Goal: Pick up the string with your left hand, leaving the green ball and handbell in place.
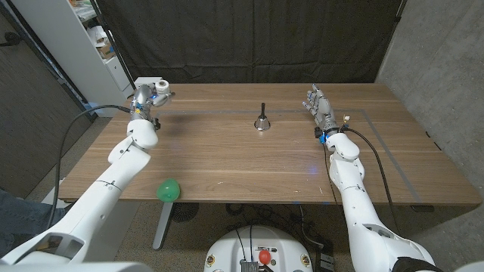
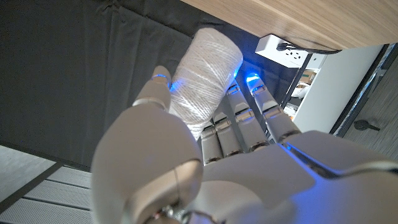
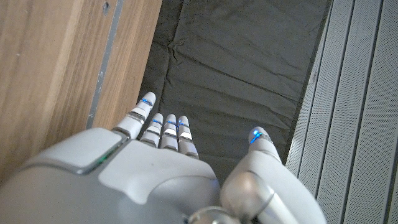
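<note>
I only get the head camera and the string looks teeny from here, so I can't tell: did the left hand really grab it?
Observer: Yes. In the left wrist view the left hand grips the string, a white wound spool, between thumb and fingers.
Operator: Is it off the table?
Observer: In that view I see dark curtain right behind the spool, and the table runs along the picture's edge beyond it, so it looks lifted.
Operator: What's the right hand doing?
Observer: The right wrist view shows the right hand with straight fingers, holding nothing, beside the wood.
Operator: I can see the handbell and green ball myself. Nobody's touching them!
</note>
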